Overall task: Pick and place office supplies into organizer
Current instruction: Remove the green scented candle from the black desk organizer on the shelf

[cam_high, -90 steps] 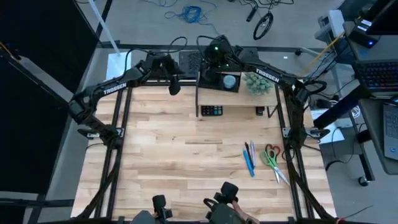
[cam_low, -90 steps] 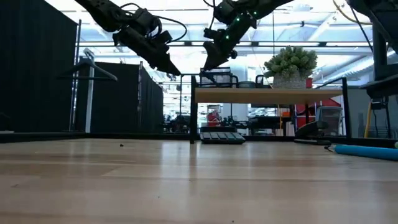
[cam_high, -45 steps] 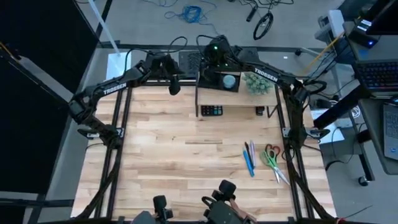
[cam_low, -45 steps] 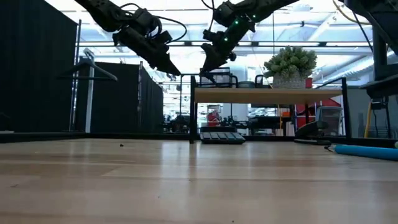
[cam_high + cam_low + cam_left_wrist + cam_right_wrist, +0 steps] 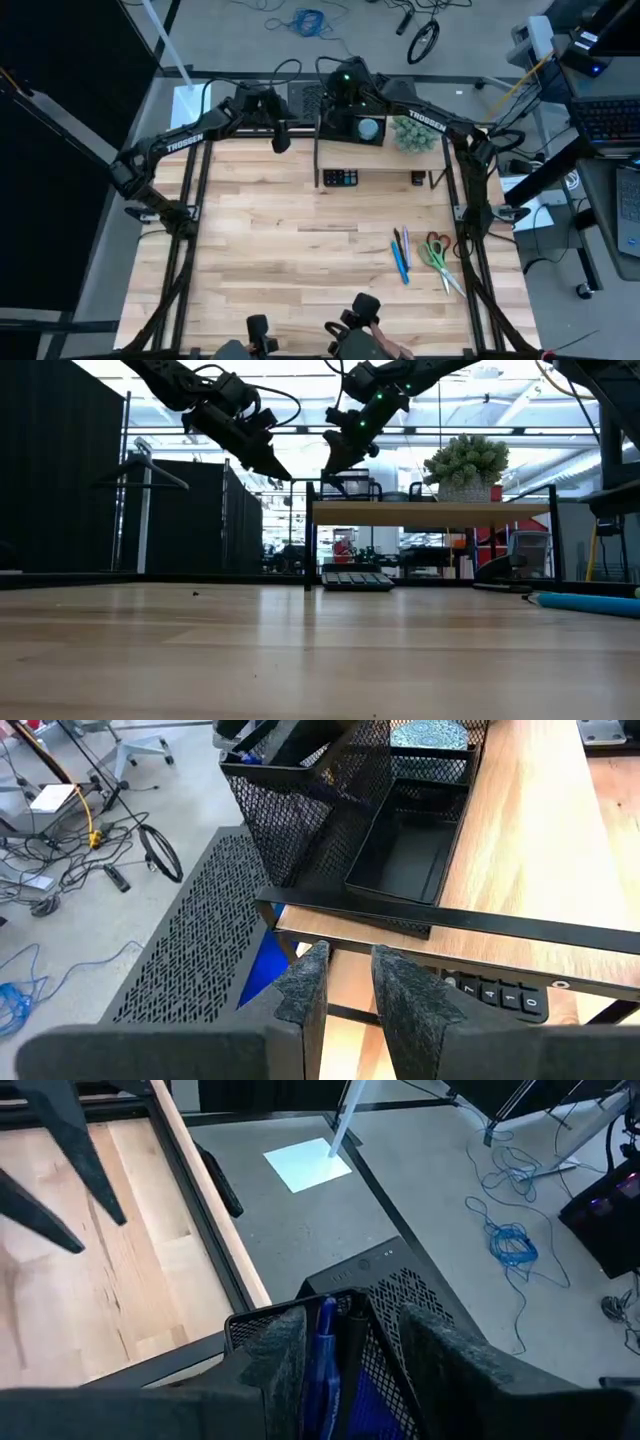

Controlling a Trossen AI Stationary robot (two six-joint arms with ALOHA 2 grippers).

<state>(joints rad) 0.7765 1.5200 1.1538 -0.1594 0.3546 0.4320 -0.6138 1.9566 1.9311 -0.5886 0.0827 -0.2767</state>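
The right gripper (image 5: 345, 1350) hangs directly over the tall back cup of the organizer (image 5: 400, 850), fingers parted with a blue pen (image 5: 325, 1345) between them; I can't tell from here whether they still pinch it or have let go. The pen stands nearly upright, its lower end already inside the mesh. The left gripper (image 5: 345, 985) waits just beside the organizer, off the table's back edge, fingers a small gap apart and holding nothing.

The risk I see is the pen catching on the cup's rim, or tipping out past the mesh if released while leaning, since the cup sits at the very rear of the shelf riser (image 5: 375, 160) with floor behind it.

In the organizer, the low front compartment looks empty, and the blue-grey disc (image 5: 369, 129) lies in another compartment. On the table, well apart from the organizer, lie the remaining pens (image 5: 401, 254) and, just beside them, the scissors (image 5: 437, 258).
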